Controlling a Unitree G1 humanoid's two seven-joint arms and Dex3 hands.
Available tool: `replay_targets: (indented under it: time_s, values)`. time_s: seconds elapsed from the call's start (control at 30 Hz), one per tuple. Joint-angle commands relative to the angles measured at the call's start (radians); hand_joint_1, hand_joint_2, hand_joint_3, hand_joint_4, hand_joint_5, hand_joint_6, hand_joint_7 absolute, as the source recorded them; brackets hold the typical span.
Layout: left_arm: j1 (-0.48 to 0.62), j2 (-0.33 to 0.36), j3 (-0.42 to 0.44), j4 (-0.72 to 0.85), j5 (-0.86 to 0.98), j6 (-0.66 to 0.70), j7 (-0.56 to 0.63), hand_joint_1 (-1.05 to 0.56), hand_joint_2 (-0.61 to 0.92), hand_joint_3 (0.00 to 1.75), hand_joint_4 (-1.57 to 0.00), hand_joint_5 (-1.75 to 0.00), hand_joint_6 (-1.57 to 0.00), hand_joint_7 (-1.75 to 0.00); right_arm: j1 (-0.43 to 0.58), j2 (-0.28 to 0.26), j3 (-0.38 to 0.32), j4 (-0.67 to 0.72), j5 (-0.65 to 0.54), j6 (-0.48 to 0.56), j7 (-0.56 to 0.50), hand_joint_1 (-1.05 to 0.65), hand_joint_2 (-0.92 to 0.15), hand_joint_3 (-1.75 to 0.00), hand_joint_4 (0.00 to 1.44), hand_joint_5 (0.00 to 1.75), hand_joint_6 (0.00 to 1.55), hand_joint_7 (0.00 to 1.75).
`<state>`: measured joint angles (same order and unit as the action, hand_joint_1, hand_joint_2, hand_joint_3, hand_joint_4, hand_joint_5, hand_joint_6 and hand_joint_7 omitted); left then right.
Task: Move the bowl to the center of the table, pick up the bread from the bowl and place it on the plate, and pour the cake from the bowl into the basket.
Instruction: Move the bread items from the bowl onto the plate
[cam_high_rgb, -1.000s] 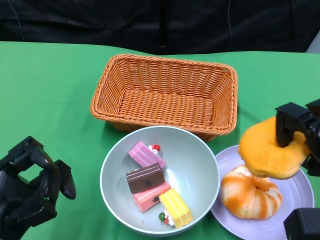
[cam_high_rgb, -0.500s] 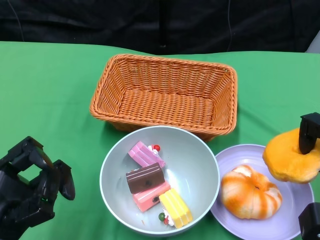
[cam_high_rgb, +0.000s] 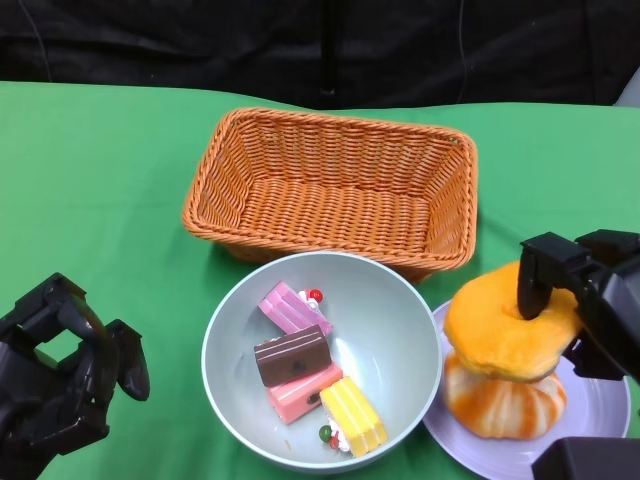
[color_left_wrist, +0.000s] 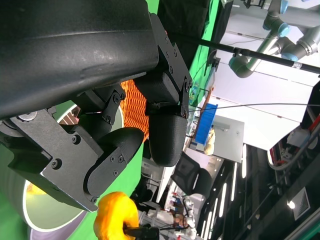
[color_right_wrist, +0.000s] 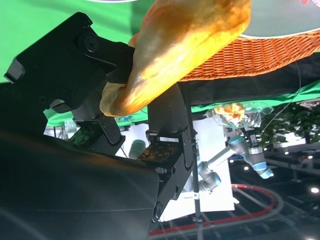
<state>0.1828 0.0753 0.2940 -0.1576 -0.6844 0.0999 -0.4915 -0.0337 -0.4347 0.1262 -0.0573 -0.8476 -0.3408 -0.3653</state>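
Right hand (cam_high_rgb: 585, 305) holds orange bread (cam_high_rgb: 505, 335) over plate (cam_high_rgb: 600, 405)

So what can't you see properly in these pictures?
- Striped bread, head view: its top is hidden under the orange ring bread that the right hand holds.
- Plate, head view: partly covered by the breads and the right hand.
- Left hand, head view: cut off by the picture's lower edge.
- Basket, right wrist view: partly hidden behind the ring bread.
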Motion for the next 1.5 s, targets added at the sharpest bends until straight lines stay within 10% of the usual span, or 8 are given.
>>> replay_targets:
  time_s: [0.03,1.5]
  values:
    - [0.012,0.007,0.005,-0.015,0.003,0.006,0.015,-0.06,0.4,1.44,-0.91,-1.75,-0.82,-1.5,0.0,0.011,0.001,-0.012,0.011,0.022,0.01,-0.16,-0.41,-1.22,0.91,1.75,0.72,1.62]
    - [0.015,0.012,0.007,-0.035,0.001,0.018,0.017,-0.07,0.4,1.41,-0.92,-1.75,-0.83,-1.49,-0.039,-0.056,0.019,0.231,-0.018,0.032,-0.106,-0.17,-0.49,-1.12,0.86,1.75,0.71,1.59]
